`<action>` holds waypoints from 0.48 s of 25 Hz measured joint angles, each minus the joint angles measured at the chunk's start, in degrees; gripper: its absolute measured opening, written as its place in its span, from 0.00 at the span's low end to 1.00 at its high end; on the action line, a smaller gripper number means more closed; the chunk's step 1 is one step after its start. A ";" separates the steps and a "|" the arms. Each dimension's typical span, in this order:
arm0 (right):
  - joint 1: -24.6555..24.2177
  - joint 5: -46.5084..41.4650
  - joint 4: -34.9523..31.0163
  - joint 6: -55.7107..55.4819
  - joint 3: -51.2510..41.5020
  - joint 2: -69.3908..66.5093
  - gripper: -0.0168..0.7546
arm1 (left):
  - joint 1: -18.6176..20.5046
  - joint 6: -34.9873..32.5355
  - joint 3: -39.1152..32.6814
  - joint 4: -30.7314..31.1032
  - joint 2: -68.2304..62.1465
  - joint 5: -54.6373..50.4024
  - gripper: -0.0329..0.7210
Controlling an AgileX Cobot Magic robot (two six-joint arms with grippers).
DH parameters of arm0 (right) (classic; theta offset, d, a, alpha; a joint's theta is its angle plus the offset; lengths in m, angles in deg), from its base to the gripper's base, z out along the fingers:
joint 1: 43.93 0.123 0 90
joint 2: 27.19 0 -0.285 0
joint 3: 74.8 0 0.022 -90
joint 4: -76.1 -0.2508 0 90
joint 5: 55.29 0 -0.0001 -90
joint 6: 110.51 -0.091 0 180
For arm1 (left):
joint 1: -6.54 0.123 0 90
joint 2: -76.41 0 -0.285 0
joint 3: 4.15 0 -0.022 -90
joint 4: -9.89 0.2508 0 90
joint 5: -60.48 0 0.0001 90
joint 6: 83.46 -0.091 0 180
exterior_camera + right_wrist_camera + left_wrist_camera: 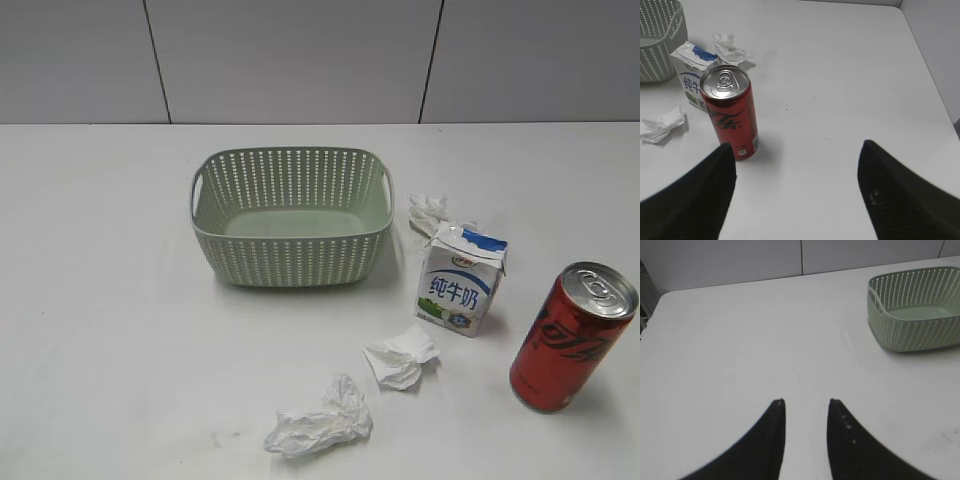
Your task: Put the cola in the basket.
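The cola [567, 338] is a tall red can with a silver pull-tab top, standing upright at the right of the table. In the right wrist view the cola [732, 115] stands just beyond the left finger of my right gripper [796, 146], which is wide open and empty. The pale green basket [290, 215] sits empty at the middle back. It also shows in the left wrist view [912, 315] at the top right. My left gripper [805, 401] is open and empty over bare table, far left of the basket. Neither gripper shows in the exterior view.
A white-and-blue milk carton [460, 280] stands between basket and cola. Crumpled tissues lie in front [320, 420], at the middle [401, 357], and behind the carton [432, 212]. The table's right edge [932, 75] is near the right gripper.
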 joint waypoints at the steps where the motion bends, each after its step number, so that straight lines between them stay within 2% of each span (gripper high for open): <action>1: 0.00 0.00 0.00 0.00 0.00 0.00 0.76 | 0.00 0.00 0.00 0.00 0.00 0.00 0.35; 12: 0.00 -0.24 -0.40 -0.05 0.13 -2.82 0.76 | 0.00 0.00 0.00 0.00 0.00 0.00 0.35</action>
